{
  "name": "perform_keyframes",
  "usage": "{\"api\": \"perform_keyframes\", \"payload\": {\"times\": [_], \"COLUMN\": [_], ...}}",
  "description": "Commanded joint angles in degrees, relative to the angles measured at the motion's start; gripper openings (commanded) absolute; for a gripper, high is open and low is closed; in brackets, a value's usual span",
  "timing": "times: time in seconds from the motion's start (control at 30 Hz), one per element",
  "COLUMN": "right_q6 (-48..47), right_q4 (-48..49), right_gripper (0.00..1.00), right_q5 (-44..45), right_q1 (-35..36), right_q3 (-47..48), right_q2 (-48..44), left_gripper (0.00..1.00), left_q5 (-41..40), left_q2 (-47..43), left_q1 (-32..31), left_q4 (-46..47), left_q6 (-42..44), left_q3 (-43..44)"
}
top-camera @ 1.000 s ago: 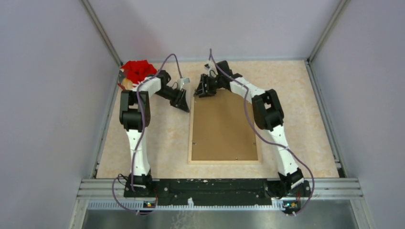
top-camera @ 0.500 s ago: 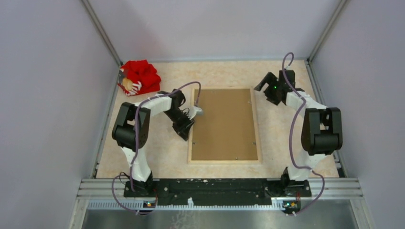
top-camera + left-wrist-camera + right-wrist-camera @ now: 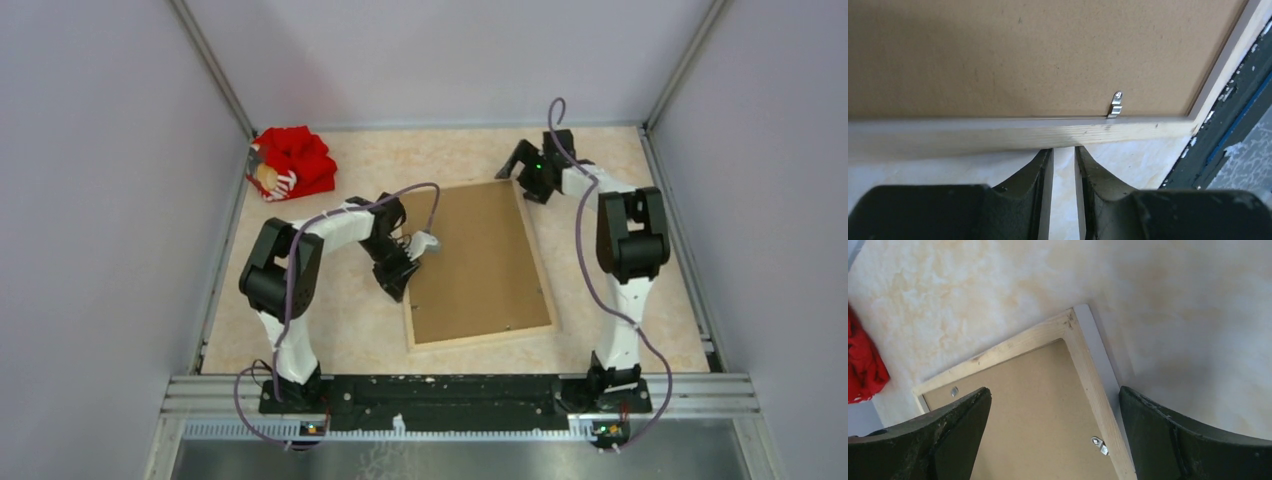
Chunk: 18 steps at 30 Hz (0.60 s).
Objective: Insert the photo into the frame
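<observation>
Beige marbled table (image 3: 620, 300): frame (image 3: 480, 338) lies skewed, face down, probably light, stiff, best gripped by a rail; brown backing board (image 3: 470, 260) inside, photo unseen; right gripper (image 3: 1054, 392) wide, empty, above far corner; left gripper (image 3: 1064, 155) barely parted, empty, at left rail.

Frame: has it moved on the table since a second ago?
Yes. The frame has turned counterclockwise; its near edge now slants against the rail.

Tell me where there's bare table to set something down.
Free: the far strip of table between the red cloth and the right gripper; the patch between the left arm and the frame; the strip along the right wall. Crowded: the frame's left rail at the left gripper, and its far-right corner under the right gripper.
</observation>
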Motion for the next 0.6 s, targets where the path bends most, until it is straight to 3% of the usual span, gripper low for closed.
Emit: {"api": "perform_keyframes", "payload": {"times": [0.0,0.3,0.43,0.57], "right_q6": [-0.7,-6.2,-7.8,-10.8], "right_q4": [-6.0,-23.5,-23.1,-24.0], "right_gripper": [0.99,0.99,0.99,0.99], "right_q5": [-5.8,-16.3,-16.4,-8.5], "right_q1": [7.3,20.5,21.4,19.5], "right_q3": [13.1,49.3,49.4,49.5], "right_q2": [7.8,29.5,28.5,22.5], "left_gripper": [0.28,0.29,0.30,0.31], "left_q5": [2.0,4.8,7.5,11.6], "left_q2": [3.8,12.2,14.7,12.1], "left_q1": [-5.8,-14.6,-16.5,-17.3], "left_q4": [2.1,2.3,1.5,-3.6], "left_q6": [-0.7,-2.3,-2.4,-0.2], "left_q3": [4.0,11.1,14.6,17.1]}}
